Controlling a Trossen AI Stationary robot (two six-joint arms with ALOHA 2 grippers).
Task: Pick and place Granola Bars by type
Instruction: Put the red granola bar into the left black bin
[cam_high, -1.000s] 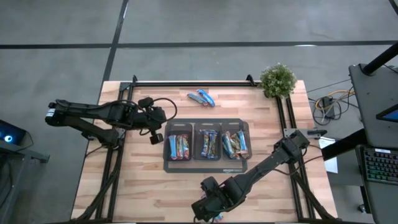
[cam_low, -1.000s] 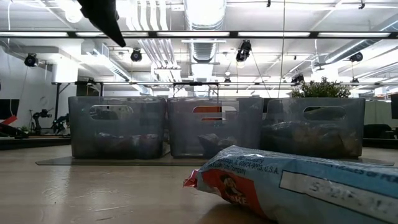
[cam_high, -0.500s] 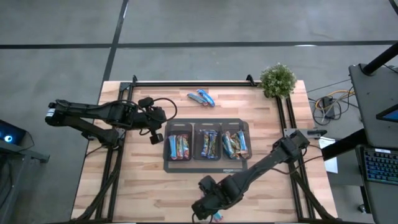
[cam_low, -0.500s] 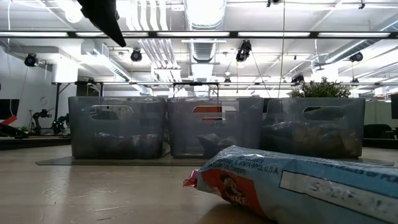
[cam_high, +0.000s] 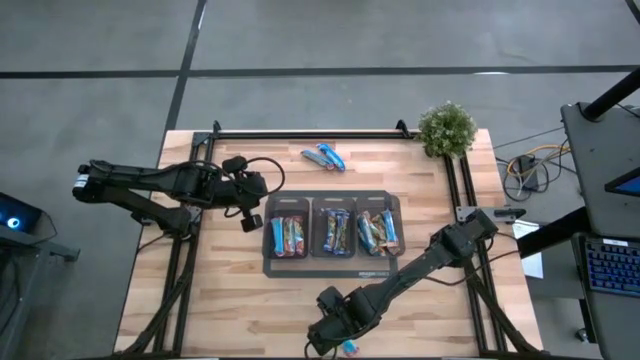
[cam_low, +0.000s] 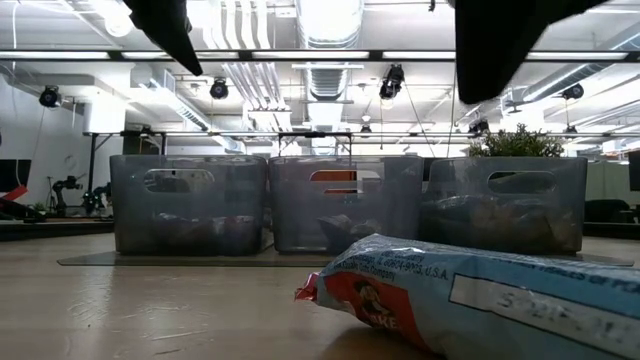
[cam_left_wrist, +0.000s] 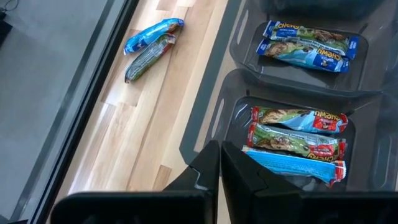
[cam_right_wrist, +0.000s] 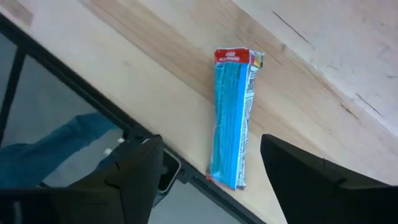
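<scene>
A butcher-block table (cam_high: 230, 300) on a grey floor, a small plant (cam_high: 446, 127) at its two o'clock corner, and a dark tray (cam_high: 330, 263) with three bins dead centre.

The bins already hold sorted bars: left bin (cam_high: 288, 234), middle bin (cam_high: 335, 230), right bin (cam_high: 377, 230). Two loose bars (cam_high: 324, 156) lie touching at twelve o'clock, near the far rail.

My right gripper (cam_high: 330, 335) hangs at six o'clock by the table's near edge, fingers spread wide. Straight below it, between those fingers in my wrist view, lies the light blue bar (cam_right_wrist: 233, 118) with its red end, flat on the wood just beside the edge rail. Nothing touches it yet; from table height my fingers are well above it.

My left gripper (cam_high: 248, 212) waits at nine o'clock of the tray, just off the left bin, fingers pressed together, holding nothing.

So this is the pick step: I'm lined up over the blue bar, ready to take it. Next I need to drop, straddle the bar across its narrow width and close. It's flat, shiny and close to the edge, so a clumsy pinch could skid it off the table. Then it goes to whichever bin holds its kind.
</scene>
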